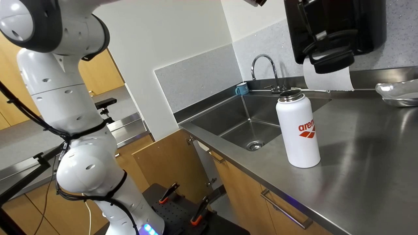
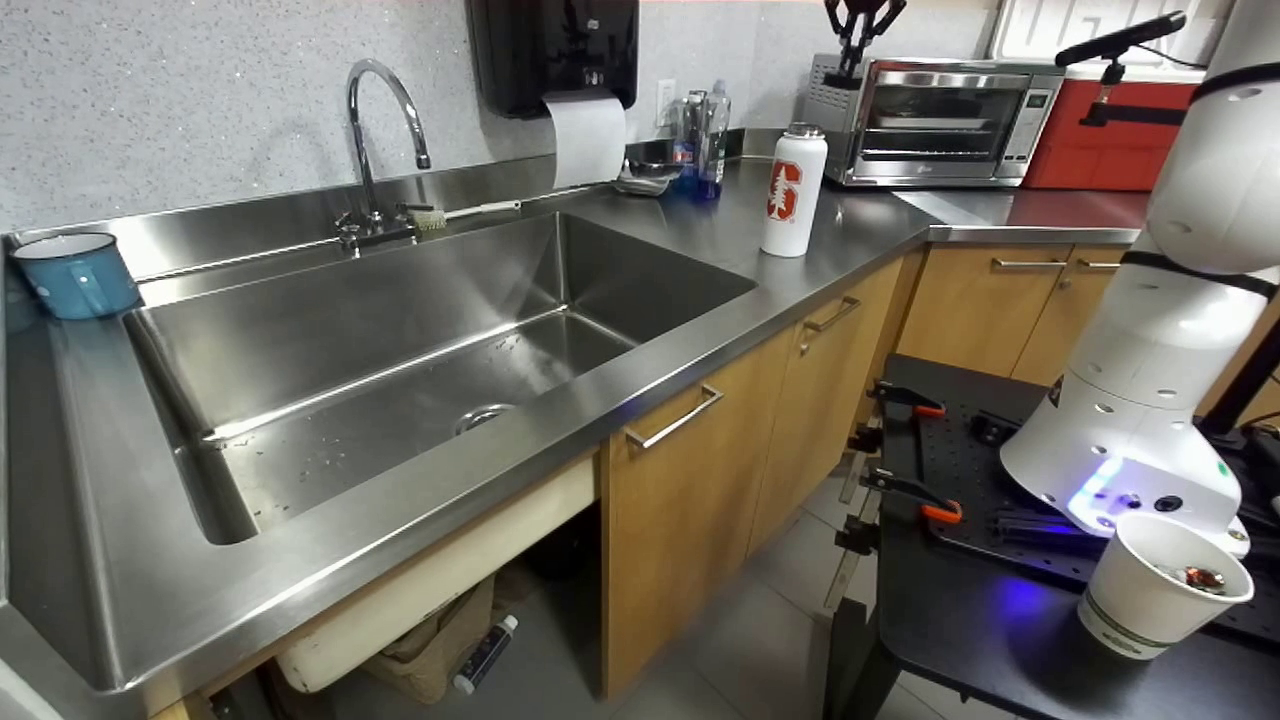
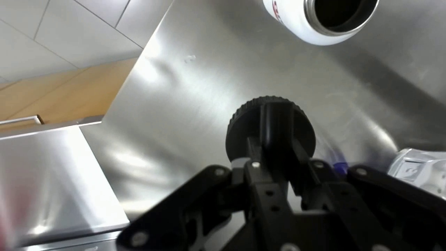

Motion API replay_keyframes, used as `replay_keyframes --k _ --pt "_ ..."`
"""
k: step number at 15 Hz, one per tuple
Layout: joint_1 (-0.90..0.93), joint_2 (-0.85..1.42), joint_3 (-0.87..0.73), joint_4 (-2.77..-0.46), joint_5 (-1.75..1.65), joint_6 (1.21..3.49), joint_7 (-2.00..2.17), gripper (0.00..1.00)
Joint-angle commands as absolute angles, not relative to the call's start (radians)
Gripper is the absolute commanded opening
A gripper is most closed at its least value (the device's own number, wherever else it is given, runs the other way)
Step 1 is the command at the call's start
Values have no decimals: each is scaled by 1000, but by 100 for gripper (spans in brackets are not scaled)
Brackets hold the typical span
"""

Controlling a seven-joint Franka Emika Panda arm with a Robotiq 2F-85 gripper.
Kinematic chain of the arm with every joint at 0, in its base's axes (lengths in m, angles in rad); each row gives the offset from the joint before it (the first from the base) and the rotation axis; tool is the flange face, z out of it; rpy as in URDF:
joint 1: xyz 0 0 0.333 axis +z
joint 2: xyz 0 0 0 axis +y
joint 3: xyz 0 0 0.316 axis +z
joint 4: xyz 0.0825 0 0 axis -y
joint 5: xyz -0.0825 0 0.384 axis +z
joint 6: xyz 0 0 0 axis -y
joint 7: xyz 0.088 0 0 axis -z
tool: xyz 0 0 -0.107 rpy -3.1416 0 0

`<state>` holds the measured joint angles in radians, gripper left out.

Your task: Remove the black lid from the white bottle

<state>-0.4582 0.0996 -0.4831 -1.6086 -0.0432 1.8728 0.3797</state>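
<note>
Jaws of the Robotiq gripper [image 3: 277, 148] stand almost together, parted only by the loop handle [image 3: 277, 120] of the black screw lid [image 3: 240, 134]; they are clenched on that handle, one jaw to each side of it in the wrist view, with the lid's ridged round rim showing past their tips. The lid hangs in the air over the stainless-steel tabletop [image 3: 195, 115], apart from the white water bottle [image 1: 297, 133], whose silver-rimmed mouth lies uncovered at the top edge of the wrist view. In an exterior view the jaws and lid appear in front of the black paper towel dispenser [image 1: 372, 26], higher than the bottle, and a white paper towel [image 1: 321, 80] hangs from the dispenser. The bottle stands upright on the tabletop just beside the steel sink [image 2: 450, 290], with red markings visible on it in both exterior views. Behind the sink is a chrome gooseneck faucet [image 2: 363, 160], and a blue mug [image 2: 80, 280] sits near a corner of the basin. In an exterior view a toaster oven [image 2: 945, 130] stands to the right of the bottle, and a white paper cup [image 2: 1140, 590] stands near the base of the robot arm [image 2: 1125, 440].
</note>
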Motion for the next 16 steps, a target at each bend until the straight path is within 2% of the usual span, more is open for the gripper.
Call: replay_keyframes --k 1,16 --pt "-497 191 -497 -1539 30 1837 430 5" --pt "-571 367 -524 -1722 69 2029 586 5"
